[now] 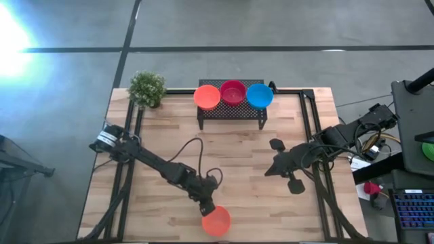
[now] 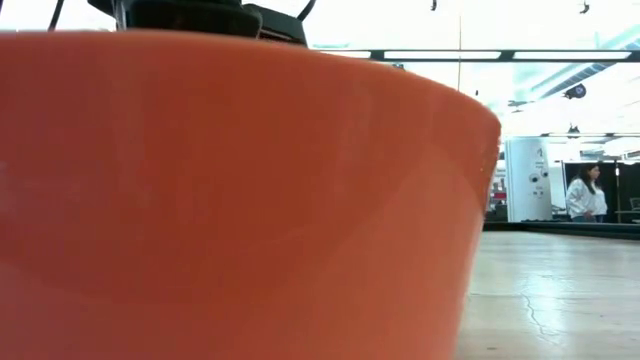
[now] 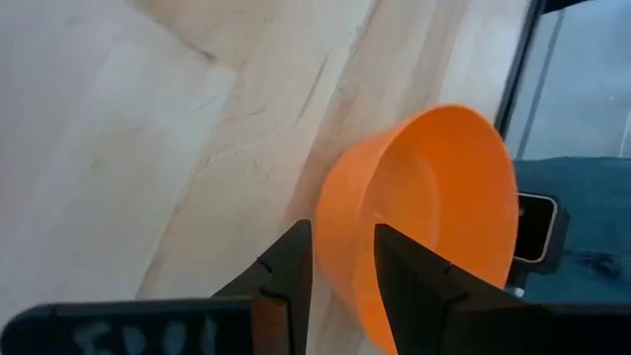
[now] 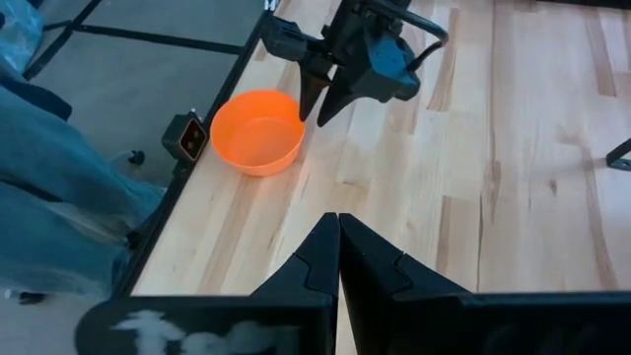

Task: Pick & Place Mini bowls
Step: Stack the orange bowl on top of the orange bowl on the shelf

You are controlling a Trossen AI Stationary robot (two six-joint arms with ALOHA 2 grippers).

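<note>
From above, you see the left gripper (image 1: 209, 207) at the near table edge, its fingers straddling the rim of an orange mini bowl (image 1: 216, 221). Three more bowls, orange (image 1: 207, 97), crimson (image 1: 232, 92) and blue (image 1: 259, 95), sit in a row on the black wire-mesh rack (image 1: 231, 112) at the far side, beside the potted plant (image 1: 147, 89). The right gripper (image 1: 269, 169) hovers mid-table, pressed together.

At table height, the orange bowl's wall (image 2: 240, 200) fills your view; a person (image 2: 582, 193) stands far behind.

Your left wrist camera shows one finger (image 3: 286, 281) outside the bowl's wall (image 3: 414, 217) and the other inside, straddling the rim.

Your right wrist camera shows its own fingers (image 4: 315, 261) touching, with the bowl (image 4: 256, 130) resting upright by the table edge.
</note>
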